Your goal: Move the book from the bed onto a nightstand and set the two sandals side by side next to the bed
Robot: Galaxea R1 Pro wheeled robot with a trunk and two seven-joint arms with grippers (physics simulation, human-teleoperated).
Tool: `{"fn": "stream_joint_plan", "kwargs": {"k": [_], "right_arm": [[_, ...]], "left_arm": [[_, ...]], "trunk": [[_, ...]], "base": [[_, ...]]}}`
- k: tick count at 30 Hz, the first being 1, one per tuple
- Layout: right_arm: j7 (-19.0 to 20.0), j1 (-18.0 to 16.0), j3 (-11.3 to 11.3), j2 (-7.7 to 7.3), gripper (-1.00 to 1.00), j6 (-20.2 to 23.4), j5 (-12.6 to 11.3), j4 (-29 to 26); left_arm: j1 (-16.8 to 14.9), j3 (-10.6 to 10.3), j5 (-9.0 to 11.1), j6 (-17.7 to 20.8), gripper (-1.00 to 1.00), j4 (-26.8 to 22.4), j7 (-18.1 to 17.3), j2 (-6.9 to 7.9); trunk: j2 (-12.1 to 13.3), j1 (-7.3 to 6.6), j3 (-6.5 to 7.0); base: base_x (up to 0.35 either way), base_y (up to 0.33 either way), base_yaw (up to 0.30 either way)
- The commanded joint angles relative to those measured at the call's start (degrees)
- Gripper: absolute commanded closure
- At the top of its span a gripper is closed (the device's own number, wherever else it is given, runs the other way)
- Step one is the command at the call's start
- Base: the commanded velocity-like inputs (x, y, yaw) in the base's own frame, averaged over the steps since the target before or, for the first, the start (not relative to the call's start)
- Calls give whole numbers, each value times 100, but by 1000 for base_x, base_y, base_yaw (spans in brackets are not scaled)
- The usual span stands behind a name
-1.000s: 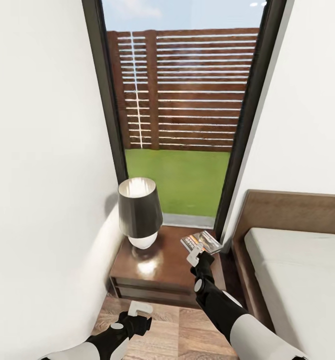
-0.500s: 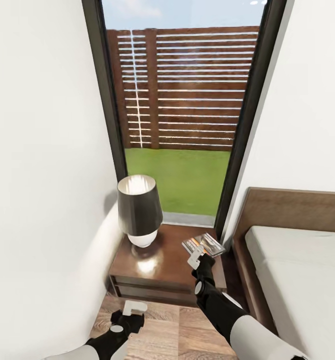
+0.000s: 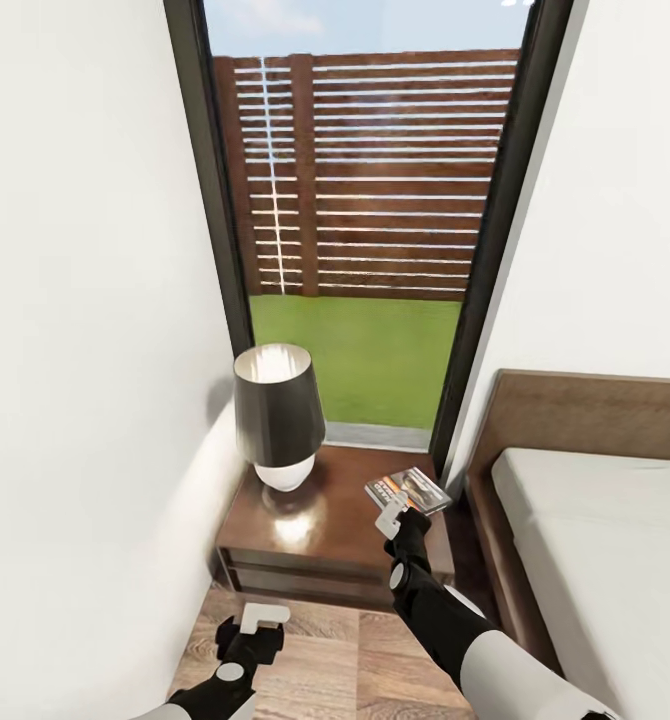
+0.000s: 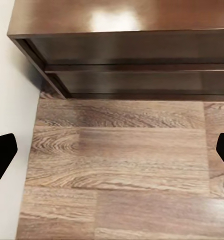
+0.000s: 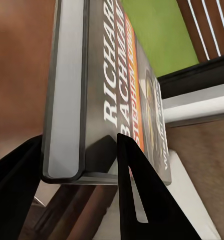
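Your right gripper [image 3: 395,515] has its jaws closed on the book [image 3: 407,489], held low over the nightstand [image 3: 325,525] at lower centre, possibly touching it. Your left gripper [image 3: 258,618], lower left over the floor [image 4: 122,165], has its jaws spread, holding nothing.

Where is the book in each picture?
Head view: the book is low, right of middle, held by the right gripper over the nightstand.
Left wrist view: not in it.
Right wrist view: the book is close up, between the gripper's fingers.
Shared landmark: the nightstand, seen in both the head and left wrist views.
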Motion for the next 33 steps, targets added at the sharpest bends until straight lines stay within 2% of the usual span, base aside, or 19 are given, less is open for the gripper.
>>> {"fn": "stream_joint_plan", "kwargs": {"k": [1, 11, 33], "right_arm": [[-15, -5, 29, -2, 100, 55, 48, 1], [27, -5, 32, -1, 100, 51, 57, 5], [69, -5, 55, -1, 100, 46, 65, 190]], "left_arm": [[-4, -53, 41, -19, -100, 5, 18, -3], [-3, -60, 29, -12, -100, 5, -486, -7], [-3, -60, 28, 2, -100, 5, -532, -6]], "trunk": [[-45, 22, -24], [-446, 242, -203], [-1328, 725, -598]], "base": [[0, 0, 0], [0, 0, 0], [0, 0, 0]]}}
